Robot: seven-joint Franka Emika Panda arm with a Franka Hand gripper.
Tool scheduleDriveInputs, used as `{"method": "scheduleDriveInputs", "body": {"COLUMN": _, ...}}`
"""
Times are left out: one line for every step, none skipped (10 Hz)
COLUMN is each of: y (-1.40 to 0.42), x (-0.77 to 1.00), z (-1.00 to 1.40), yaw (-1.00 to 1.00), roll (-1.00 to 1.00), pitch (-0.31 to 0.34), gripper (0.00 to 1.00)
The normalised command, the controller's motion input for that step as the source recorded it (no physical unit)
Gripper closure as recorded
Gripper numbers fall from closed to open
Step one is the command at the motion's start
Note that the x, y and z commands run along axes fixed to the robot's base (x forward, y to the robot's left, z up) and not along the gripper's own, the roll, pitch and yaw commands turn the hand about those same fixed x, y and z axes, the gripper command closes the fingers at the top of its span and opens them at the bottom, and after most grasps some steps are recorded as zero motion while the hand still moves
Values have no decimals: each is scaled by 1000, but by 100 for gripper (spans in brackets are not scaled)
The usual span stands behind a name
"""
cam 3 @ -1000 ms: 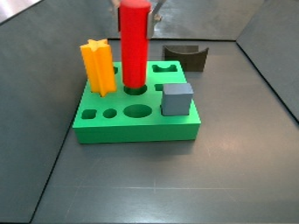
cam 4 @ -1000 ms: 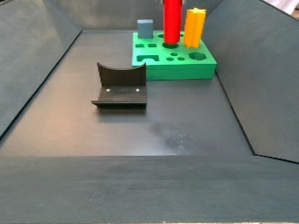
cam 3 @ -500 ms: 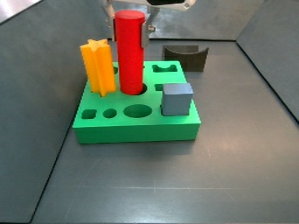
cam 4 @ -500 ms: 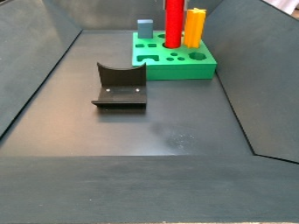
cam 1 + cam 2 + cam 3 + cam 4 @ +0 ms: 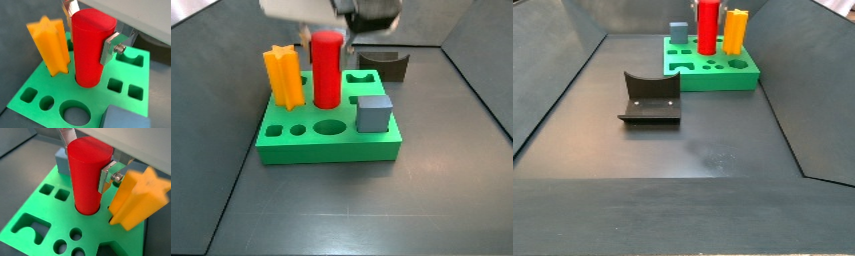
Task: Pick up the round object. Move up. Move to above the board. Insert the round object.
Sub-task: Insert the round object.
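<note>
Red and plain, the round object stands upright with its long axis vertical, its lower end seated in a hole in the top of the board; both side views show it so. The end effector sits around the peg's upper part. In a wrist view one silver finger lies beside the peg's flank, and a second plate shows behind the peg's top; whether the pads press on the red surface or stand just clear cannot be told.

On the same green board, the yellow-orange star peg stands upright just beside the red one, and the grey-blue cube sits at another part of the board's top. Several other holes in the board lie open. The black arch block lies on the dark floor, well apart from the board.
</note>
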Motion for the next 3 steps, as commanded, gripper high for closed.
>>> {"method": "scheduleDriveInputs", "body": {"y": 0, "x": 0, "z": -203, "yaw": 0, "roll": -3, "pitch": -191, "gripper": 100}}
{"method": "scheduleDriveInputs", "body": {"y": 11, "x": 0, "z": -86, "yaw": 0, "roll": -14, "pitch": -104, "gripper": 100}}
{"method": "scheduleDriveInputs", "body": {"y": -11, "x": 0, "z": 0, "yaw": 0, "roll": 17, "pitch": -11, "gripper": 100}}
